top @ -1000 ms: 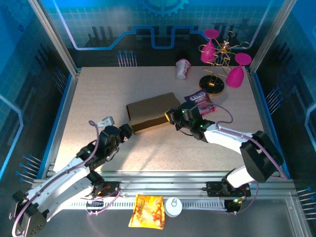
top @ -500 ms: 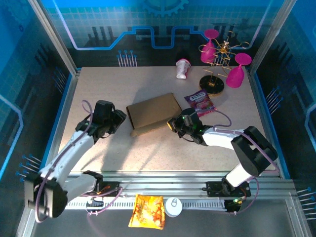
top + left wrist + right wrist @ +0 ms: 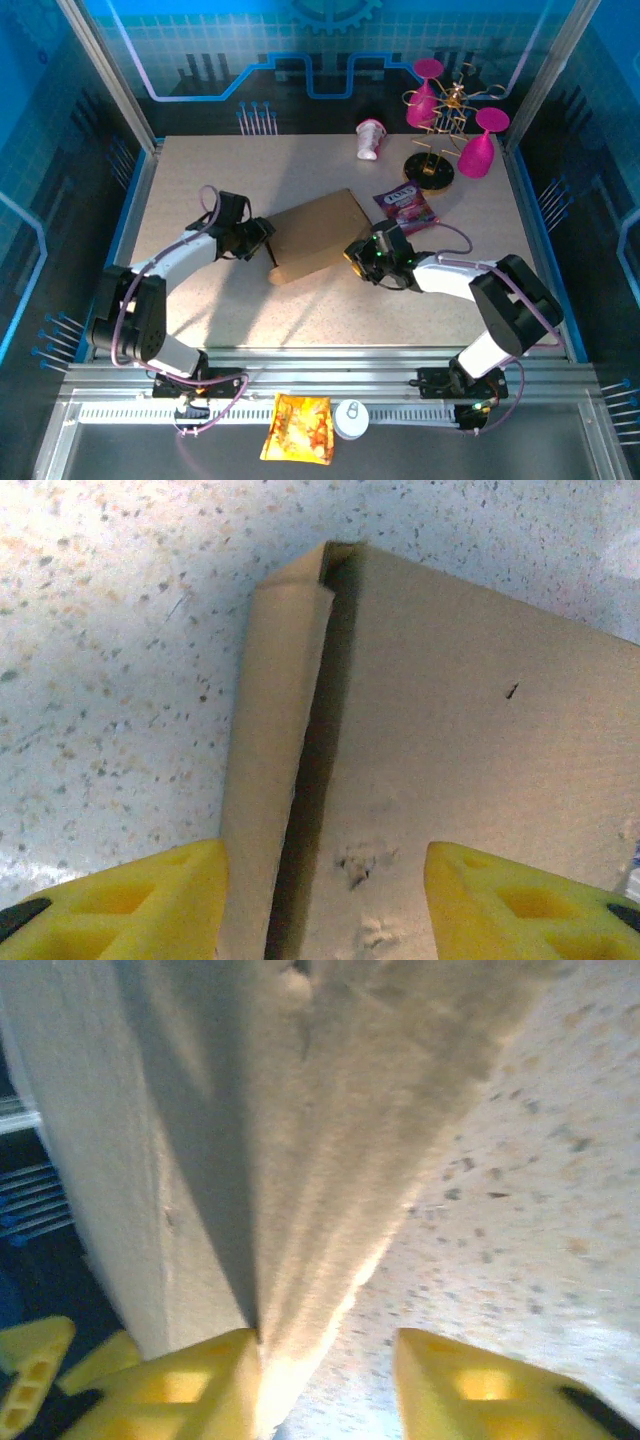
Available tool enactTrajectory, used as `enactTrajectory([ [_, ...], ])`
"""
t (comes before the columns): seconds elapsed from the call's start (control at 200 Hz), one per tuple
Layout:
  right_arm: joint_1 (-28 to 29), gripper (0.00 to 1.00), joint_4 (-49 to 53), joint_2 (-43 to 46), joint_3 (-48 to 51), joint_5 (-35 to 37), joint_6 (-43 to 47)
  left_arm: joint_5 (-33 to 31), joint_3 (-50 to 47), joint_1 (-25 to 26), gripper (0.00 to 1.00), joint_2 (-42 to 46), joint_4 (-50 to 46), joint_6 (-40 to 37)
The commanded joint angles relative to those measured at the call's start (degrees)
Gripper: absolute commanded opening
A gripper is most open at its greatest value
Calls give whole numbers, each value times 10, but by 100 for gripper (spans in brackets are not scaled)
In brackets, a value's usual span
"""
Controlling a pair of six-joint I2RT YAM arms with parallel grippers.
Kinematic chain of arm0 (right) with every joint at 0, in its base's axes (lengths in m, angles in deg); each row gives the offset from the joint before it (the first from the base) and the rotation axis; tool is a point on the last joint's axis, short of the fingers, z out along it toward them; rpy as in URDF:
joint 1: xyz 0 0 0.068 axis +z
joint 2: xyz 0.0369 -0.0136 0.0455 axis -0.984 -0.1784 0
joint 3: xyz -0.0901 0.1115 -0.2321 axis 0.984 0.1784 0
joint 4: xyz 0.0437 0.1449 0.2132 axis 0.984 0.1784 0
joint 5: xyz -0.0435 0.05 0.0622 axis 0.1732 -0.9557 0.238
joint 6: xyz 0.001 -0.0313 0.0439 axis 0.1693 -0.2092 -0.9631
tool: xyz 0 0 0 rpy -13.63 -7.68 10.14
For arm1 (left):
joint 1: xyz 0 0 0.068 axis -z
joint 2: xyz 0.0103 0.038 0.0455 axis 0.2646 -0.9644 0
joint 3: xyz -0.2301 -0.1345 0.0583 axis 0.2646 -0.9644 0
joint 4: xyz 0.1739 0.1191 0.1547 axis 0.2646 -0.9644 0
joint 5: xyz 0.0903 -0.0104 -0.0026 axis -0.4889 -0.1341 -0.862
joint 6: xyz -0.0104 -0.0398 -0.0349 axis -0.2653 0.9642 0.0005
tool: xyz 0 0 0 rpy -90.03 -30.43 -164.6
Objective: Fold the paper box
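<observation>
Both spread, left gripper [image 3: 262,238] and right gripper [image 3: 353,252] straddle paper box [image 3: 315,233] (opposite edges).

Speckled desk [image 3: 200,180]: a purple snack packet [image 3: 405,206] lies flat right of centre. Far edge: a white cup [image 3: 370,139] standing upright, and near it a gold wire stand [image 3: 432,165] carrying two magenta glasses [image 3: 475,148]. Near rail: an orange-yellow snack bag [image 3: 298,427] just beside a white round lid [image 3: 351,418].
</observation>
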Motion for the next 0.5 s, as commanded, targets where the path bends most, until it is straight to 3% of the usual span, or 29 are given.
enactTrajectory([
  [0.0,-16,49,108,45,-36,7,78,9,23,-6,54,-23,17,-50],
  [0.25,-59,58,232,113,-87,7,213,15,50,-2,48,-77,13,-70],
  [0.495,-154,63,258,121,-151,-31,343,8,49,7,33,-101,18,-75],
])
